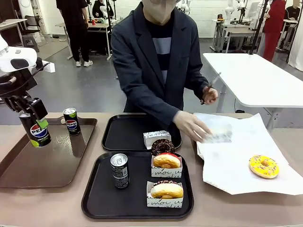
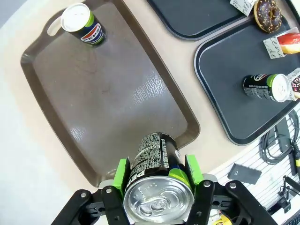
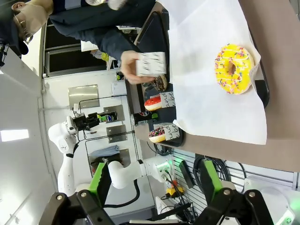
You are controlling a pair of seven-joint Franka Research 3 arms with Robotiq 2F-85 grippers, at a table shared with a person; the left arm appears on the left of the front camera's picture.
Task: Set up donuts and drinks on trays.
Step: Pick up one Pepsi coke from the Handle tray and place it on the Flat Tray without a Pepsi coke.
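Observation:
My left gripper (image 1: 33, 124) is shut on a black Pepsi can (image 1: 40, 134), held upright just above the brown tray's left part. In the left wrist view the green pads (image 2: 123, 172) clamp that can (image 2: 157, 159). A second Pepsi can (image 1: 71, 121) stands at the brown tray's far end. The near black tray (image 1: 94, 198) carries a dark grey can (image 1: 120, 170) and two sleeved donuts (image 1: 166, 161) (image 1: 166, 190). A chocolate donut (image 1: 163, 145) sits on the far black tray (image 1: 123, 132). My right gripper (image 3: 154, 187) is open, away from a yellow sprinkled donut (image 3: 233, 69).
The long brown tray (image 1: 57, 161) lies at the table's left. A white paper sheet (image 1: 232, 161) covers the right side, with the yellow donut (image 1: 264, 166) on it. The person's hand (image 1: 191, 125) holds a paper sleeve in the air; the other hand holds tongs (image 1: 210, 87).

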